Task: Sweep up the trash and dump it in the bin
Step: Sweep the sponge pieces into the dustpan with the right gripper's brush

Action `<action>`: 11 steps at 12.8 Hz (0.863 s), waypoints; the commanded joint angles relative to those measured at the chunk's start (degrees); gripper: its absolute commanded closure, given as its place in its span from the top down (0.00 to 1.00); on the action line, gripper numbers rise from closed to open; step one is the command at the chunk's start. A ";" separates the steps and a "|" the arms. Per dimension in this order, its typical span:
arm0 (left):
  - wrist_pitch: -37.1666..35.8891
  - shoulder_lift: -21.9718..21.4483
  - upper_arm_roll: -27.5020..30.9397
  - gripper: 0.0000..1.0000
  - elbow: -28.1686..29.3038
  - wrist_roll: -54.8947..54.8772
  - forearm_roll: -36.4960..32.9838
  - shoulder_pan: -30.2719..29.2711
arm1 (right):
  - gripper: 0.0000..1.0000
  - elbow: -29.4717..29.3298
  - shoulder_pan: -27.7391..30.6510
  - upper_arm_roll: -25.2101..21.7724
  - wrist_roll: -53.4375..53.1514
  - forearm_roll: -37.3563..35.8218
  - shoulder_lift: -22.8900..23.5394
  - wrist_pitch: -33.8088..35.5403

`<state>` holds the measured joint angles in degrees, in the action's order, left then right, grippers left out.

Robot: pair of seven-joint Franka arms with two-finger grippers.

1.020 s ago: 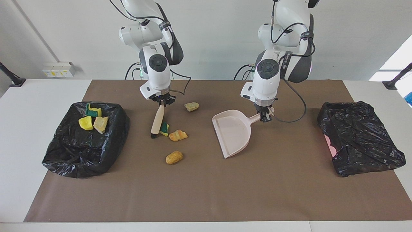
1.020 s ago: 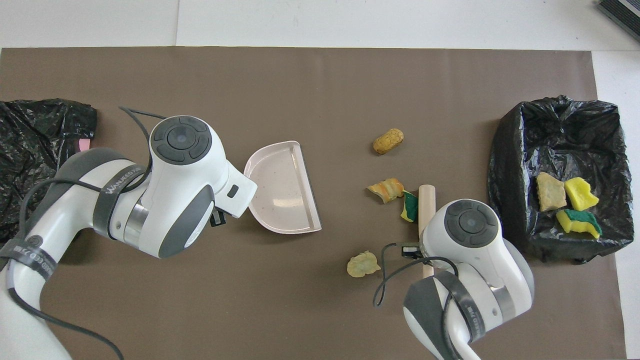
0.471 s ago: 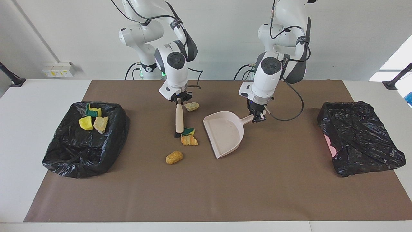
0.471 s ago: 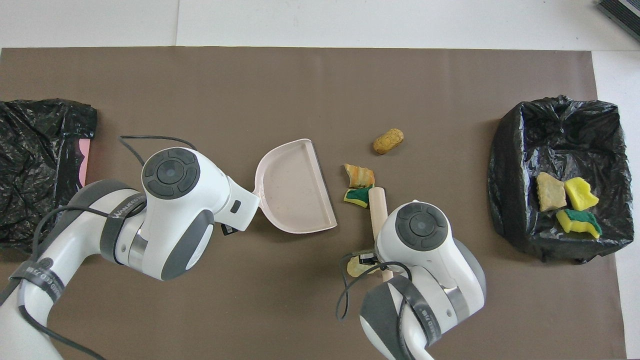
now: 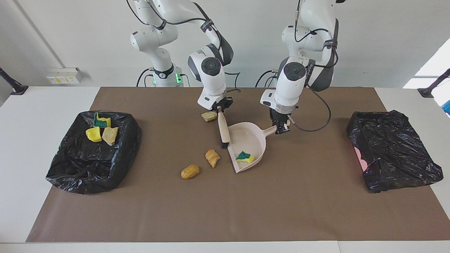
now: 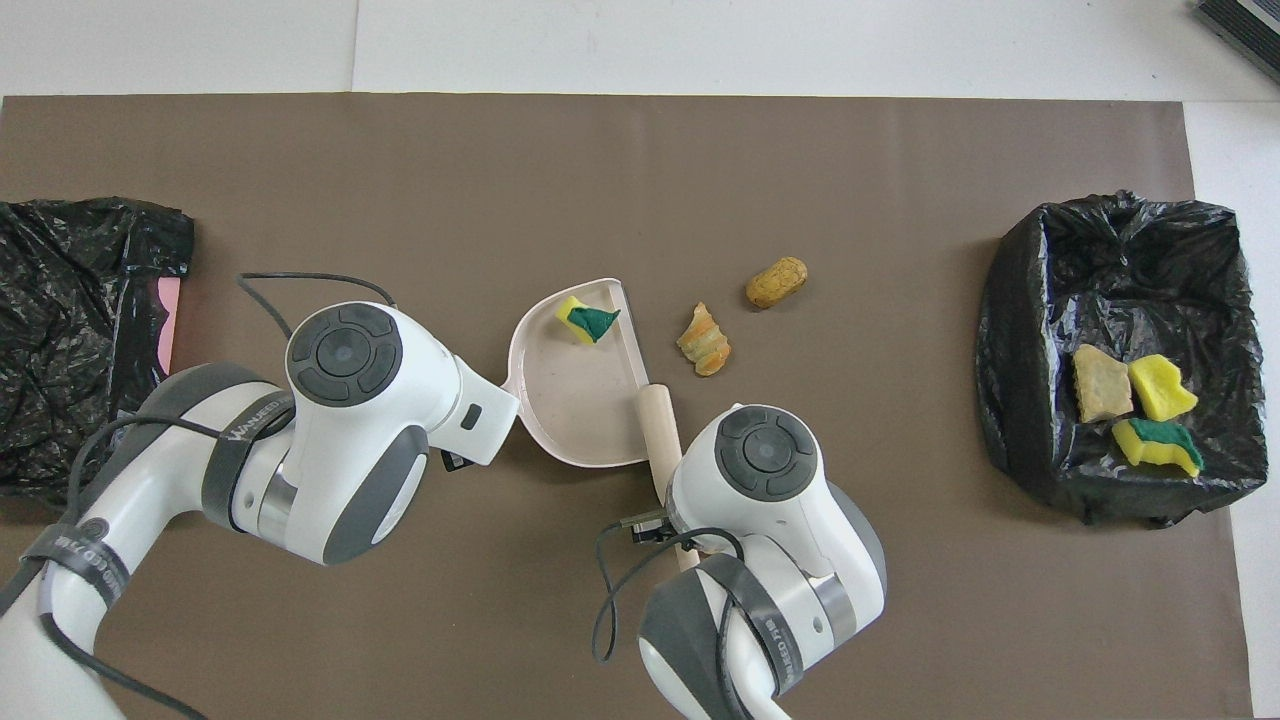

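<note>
Green-faced yellow sponge chunk (image 5: 244, 156) in smooth beige plastic dustpan (image 5: 250, 135).

One camera high across the table, looking at the robots, far off, one camera high above the robots, looking down, nearer, both showing the brown mat (image 5: 225, 211) (image 6: 640, 180)

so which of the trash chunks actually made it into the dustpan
Only the yellow chunk with the green face, lying inside the dustpan near its open lip. The orange-brown chunk, tan oval chunk and pale chunk lie on the mat.
</note>
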<state>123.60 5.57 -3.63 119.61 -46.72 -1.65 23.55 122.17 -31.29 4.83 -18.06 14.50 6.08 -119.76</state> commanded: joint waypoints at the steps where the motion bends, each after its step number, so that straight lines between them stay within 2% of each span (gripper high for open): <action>1: 2.34 -1.71 0.03 0.00 3.26 2.16 -0.72 0.27 | 0.00 -5.70 1.32 0.10 2.95 2.64 0.08 7.93; 4: 3.39 -1.44 0.03 0.00 2.91 3.13 -0.72 0.27 | 0.00 -4.59 3.08 -0.26 0.94 1.50 -4.83 16.46; 5: 4.36 -1.44 0.03 0.00 3.09 3.39 -0.72 0.18 | 0.00 -2.92 2.91 -0.17 -4.04 0.37 -6.68 17.88; 7: 4.80 -1.44 0.03 0.00 3.18 3.48 -0.72 0.01 | 0.00 -0.11 1.33 0.01 -13.45 -0.43 -9.23 18.68; 11: 4.11 -1.53 0.03 0.00 3.44 4.45 -0.64 -0.43 | 0.00 9.38 -3.15 0.36 -19.18 0.01 -16.44 17.63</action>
<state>126.55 5.55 -3.59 121.15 -43.43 -1.65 23.49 125.76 -32.78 4.94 -33.93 14.66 -4.97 -100.77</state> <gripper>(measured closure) 0.687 0.749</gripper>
